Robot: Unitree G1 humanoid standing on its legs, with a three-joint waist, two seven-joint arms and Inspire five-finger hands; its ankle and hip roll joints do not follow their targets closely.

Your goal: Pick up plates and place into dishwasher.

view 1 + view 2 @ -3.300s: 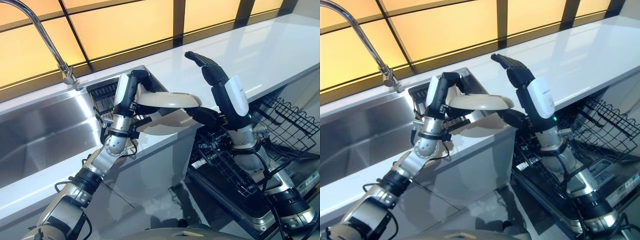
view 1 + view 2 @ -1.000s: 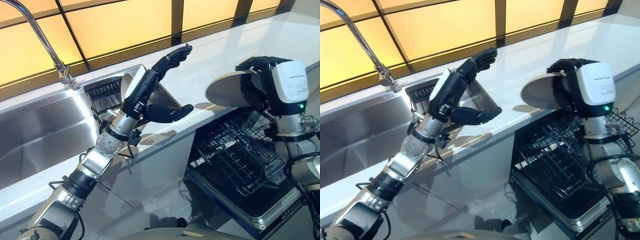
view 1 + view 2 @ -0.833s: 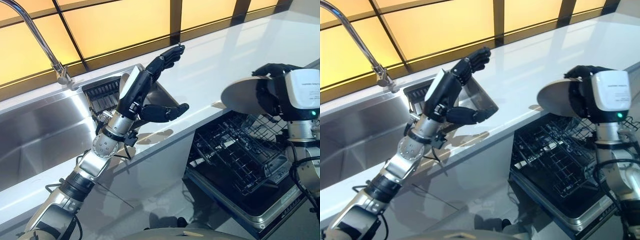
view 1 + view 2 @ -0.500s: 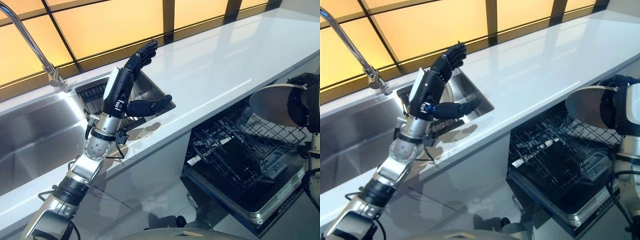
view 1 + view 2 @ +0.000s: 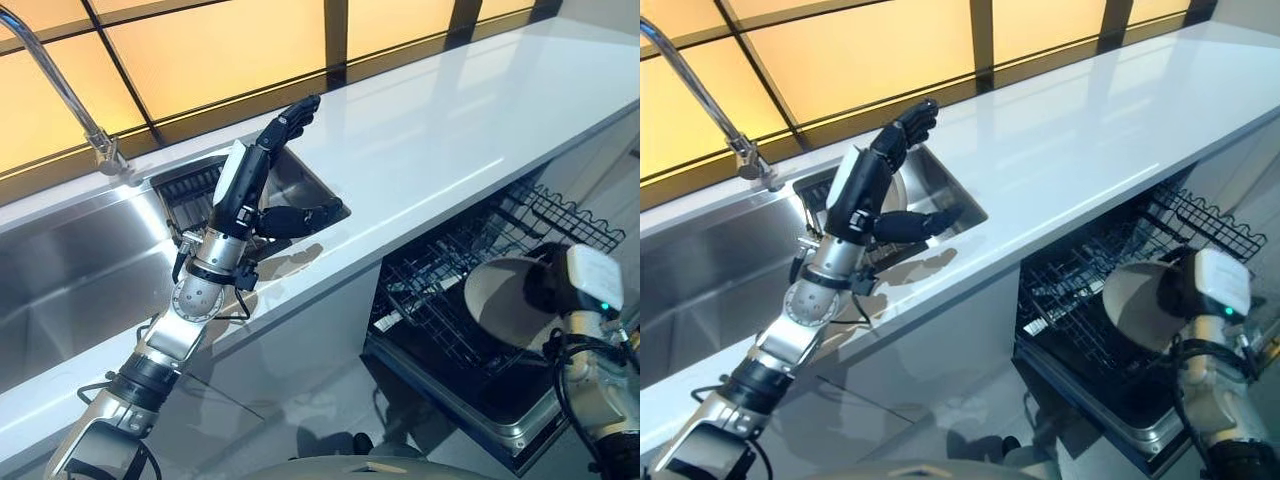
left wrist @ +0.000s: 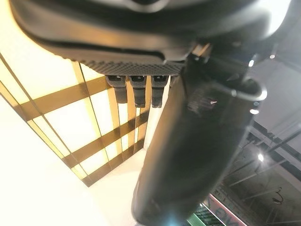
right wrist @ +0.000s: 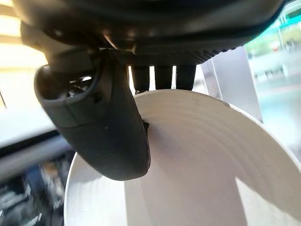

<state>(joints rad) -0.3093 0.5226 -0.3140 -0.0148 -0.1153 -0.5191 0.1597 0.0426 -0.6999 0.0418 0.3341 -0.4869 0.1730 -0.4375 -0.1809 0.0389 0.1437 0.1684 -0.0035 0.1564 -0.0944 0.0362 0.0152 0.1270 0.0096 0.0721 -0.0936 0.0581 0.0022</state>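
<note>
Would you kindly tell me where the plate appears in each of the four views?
Left eye view: plate at lower right, over the dishwasher rack, in the right hand.
Right eye view: lower right, same rack.
Left wrist view: not in it.
Right wrist view: lower half, under the thumb.
Shared landmark: the rack.

The right hand (image 5: 560,290) now holds the plate (image 5: 503,300) low over the dishwasher rack (image 5: 470,300); the left hand (image 5: 262,180) is empty above the sink (image 5: 80,270).
</note>
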